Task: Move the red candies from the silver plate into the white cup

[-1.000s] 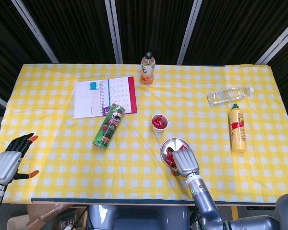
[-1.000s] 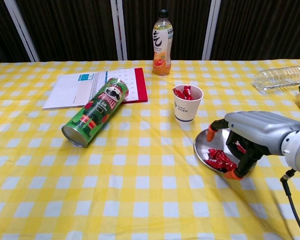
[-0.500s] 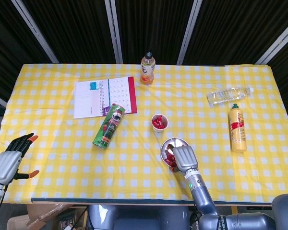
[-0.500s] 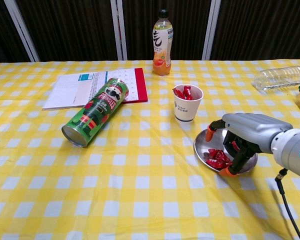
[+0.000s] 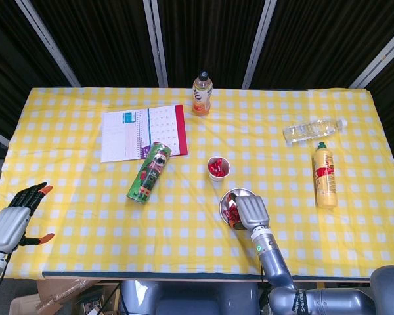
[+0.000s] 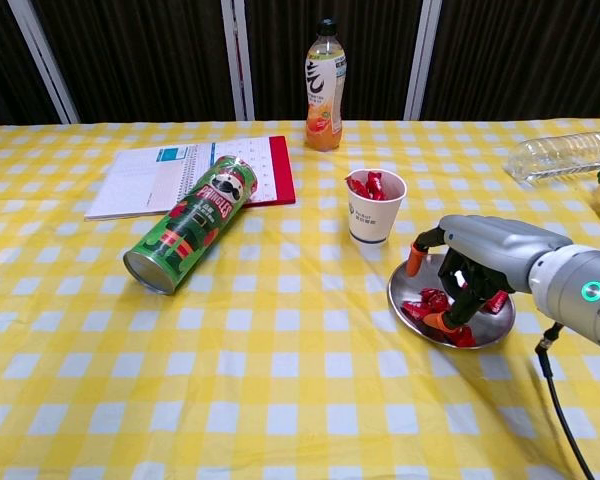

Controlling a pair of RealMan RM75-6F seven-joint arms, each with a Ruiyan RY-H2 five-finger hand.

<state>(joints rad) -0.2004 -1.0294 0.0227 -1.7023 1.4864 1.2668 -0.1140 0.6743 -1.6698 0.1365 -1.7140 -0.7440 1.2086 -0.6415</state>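
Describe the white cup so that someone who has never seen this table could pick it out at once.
On the yellow checked tablecloth, look near the middle, just beyond the silver plate where the right hand is working. The white cup stands upright there, small, with printing on its side. It is the only open container with red candies showing at its rim.

On the yellow checked table point(image 5: 85, 197) before me: one silver plate point(image 6: 492, 325), one white cup point(image 6: 371, 218), one green crisp can point(image 5: 148, 173) lying on its side, and one open notebook point(image 5: 143, 132). Bottles number three: one orange drink bottle point(image 5: 201, 94) upright, one clear bottle point(image 5: 312, 130) on its side, one yellow bottle point(image 5: 324, 175) lying flat. Red candies point(image 6: 436, 303) sit in two lots, on the plate and in the cup; I cannot count them singly. My hands make two: left hand point(image 5: 13, 220), right hand point(image 6: 472, 262).
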